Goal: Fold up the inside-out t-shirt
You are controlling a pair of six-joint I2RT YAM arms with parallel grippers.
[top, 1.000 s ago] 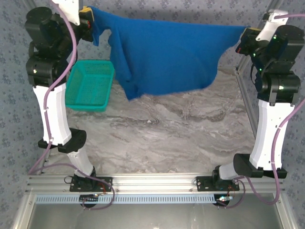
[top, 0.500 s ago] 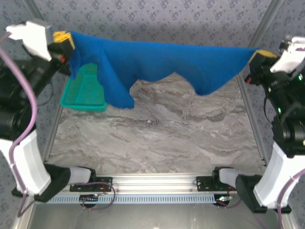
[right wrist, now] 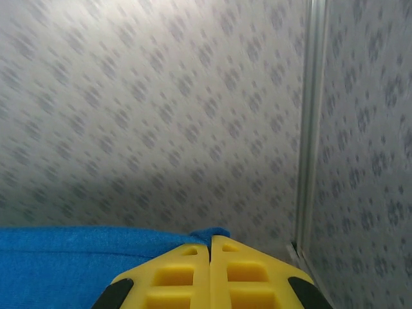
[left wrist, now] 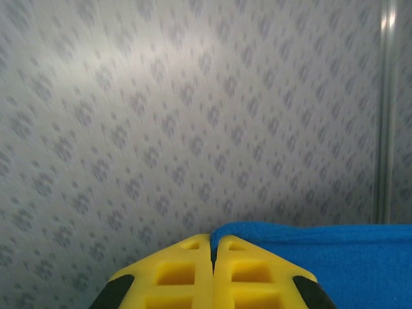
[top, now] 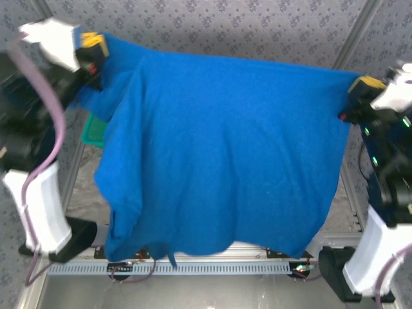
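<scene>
We hold the inside-out t-shirt up in the air, spread wide between our two arms. It hangs as a broad blue sheet and hides most of the table beneath it. Our left gripper is pinched closed on the far-left top corner of the cloth. Our right gripper is pinched closed on the far-right top corner. In both wrist views the yellow fingers meet, with blue cloth coming out at their tips. The top edge runs fairly taut from one grip to the other. The lower edge hangs loose toward the near rail, and a thicker, doubled-looking strip runs down the left side. A sliver of the teal basket peeks out past the shirt's left edge.

We judge this to be the spreading step: the shirt is lifted and stretched open, and no fold is made yet. The next move calls for lowering both arms together at an even pace, with the top edge kept tight. The hanging hem should touch the table first and the cloth should then be drawn out flat, clear of the basket. The bunched left side may land doubled and need smoothing.
</scene>
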